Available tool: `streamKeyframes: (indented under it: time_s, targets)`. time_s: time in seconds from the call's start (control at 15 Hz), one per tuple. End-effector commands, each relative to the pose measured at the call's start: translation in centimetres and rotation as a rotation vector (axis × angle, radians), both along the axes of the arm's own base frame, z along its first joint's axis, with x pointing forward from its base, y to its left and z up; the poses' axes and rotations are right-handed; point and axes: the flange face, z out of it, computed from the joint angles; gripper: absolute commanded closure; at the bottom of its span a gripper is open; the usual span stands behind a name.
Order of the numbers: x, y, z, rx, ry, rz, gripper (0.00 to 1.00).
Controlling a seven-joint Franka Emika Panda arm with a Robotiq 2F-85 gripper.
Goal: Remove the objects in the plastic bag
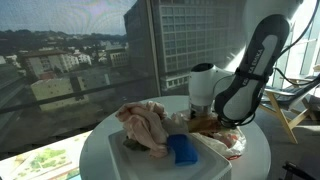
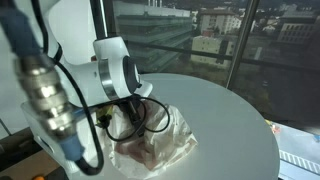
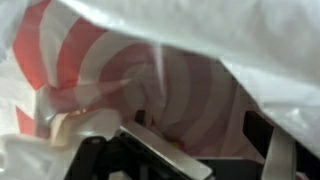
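The plastic bag is thin, white and crumpled, with red rings printed on it. It lies on the round white table and also shows in an exterior view. My gripper points down into the bag's mouth in both exterior views. In the wrist view the bag's red-and-white film fills the picture, and my gripper has its two fingers apart with only film between them. What is inside the bag is hidden.
A pinkish crumpled cloth and a blue object lie on a white tray-like base next to the bag. Tall windows stand close behind the table. A wooden chair is at the side.
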Motion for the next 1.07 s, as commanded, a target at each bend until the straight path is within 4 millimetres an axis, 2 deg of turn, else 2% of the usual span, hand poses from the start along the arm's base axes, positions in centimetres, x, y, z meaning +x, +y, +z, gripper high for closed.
streamKeyframes:
  time_s: [0.0,0.27,0.73,1.0]
  targets:
    - [0.3,1.7,0.9,0.059,-0.04,0.043,0.0]
    - [0.9,-0.1,0.0,-0.003,-0.028,0.057,0.0]
    - [1.5,-5.3,-1.3,-0.124,-0.03,0.064,0.0]
    - [2.1,-6.4,-2.3,-0.168,-0.037,0.072,0.0]
